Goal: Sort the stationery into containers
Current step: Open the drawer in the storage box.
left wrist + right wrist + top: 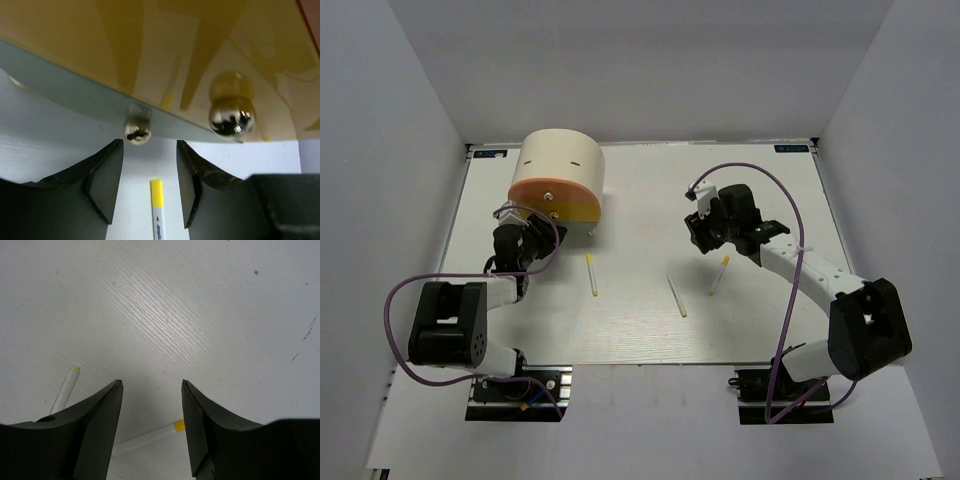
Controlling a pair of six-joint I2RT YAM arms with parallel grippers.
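The cream half-cylinder organiser [560,160] stands at the back left, its orange drawer [542,190] and yellow drawer [582,208] facing me. My left gripper [527,243] is open just in front of it. In the left wrist view the yellow front [150,55] fills the top. A small shiny knob [137,131] sits just beyond my left gripper [149,150], and a bigger knob [231,117] is to the right. A yellow-tipped white stick [158,210] lies on the table below the jaws. My right gripper [705,235] hangs open over bare table, near another stick [150,436].
Three thin sticks lie mid-table: one [591,275] near the organiser, one [677,296] in the centre, one [720,274] under the right arm. White walls [410,120] enclose the table on three sides. A purple cable [750,168] loops over the right arm.
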